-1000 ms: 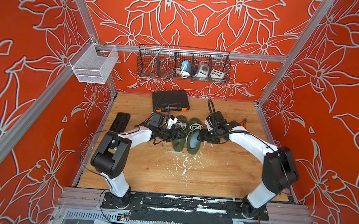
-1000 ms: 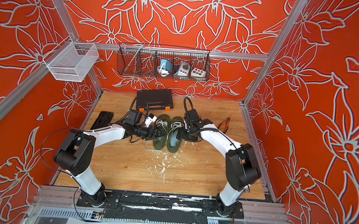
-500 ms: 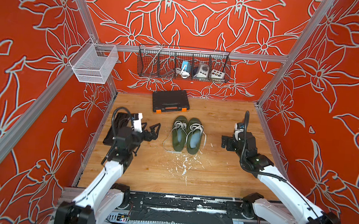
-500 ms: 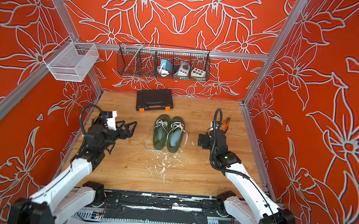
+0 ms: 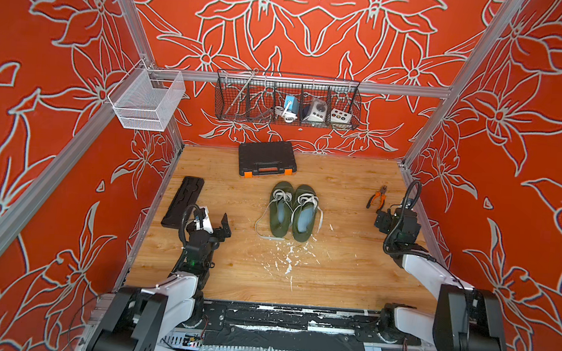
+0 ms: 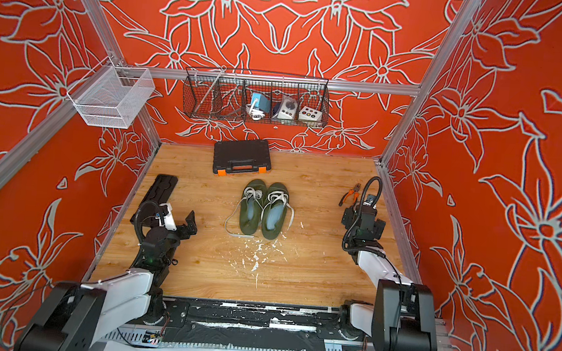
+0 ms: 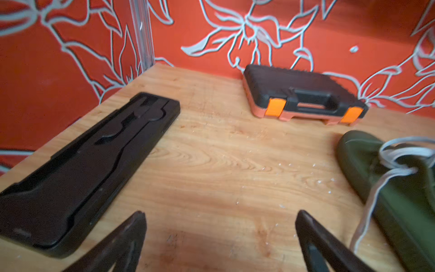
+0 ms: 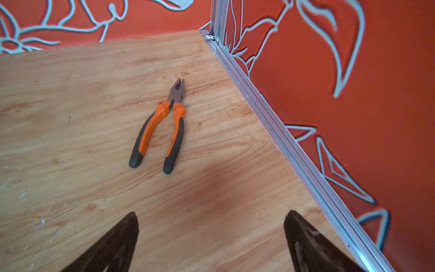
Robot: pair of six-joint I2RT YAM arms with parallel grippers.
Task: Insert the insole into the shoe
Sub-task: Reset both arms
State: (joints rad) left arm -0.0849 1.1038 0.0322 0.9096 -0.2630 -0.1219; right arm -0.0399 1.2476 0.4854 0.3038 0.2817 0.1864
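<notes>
Green shoes point(image 5: 300, 234) already hold insoles point(image 5: 307, 215)

Side by side on the tabletop point(image 5: 333, 273), each shoe shows a pale blue insole lying inside. Left pincer point(image 7: 220, 213) and right pincer point(image 8: 211, 213) gape wide and empty, well apart from them. Insertion seems done; next, at most pressing heels flat.

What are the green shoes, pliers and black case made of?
Green shoes: matte olive upper, probably fabric or suede; pale flat laces. Pliers: dull grey metal head, orange-black grips, likely rubbery plastic. Black case: matte moulded plastic, ribbed lid, orange latches.
</notes>
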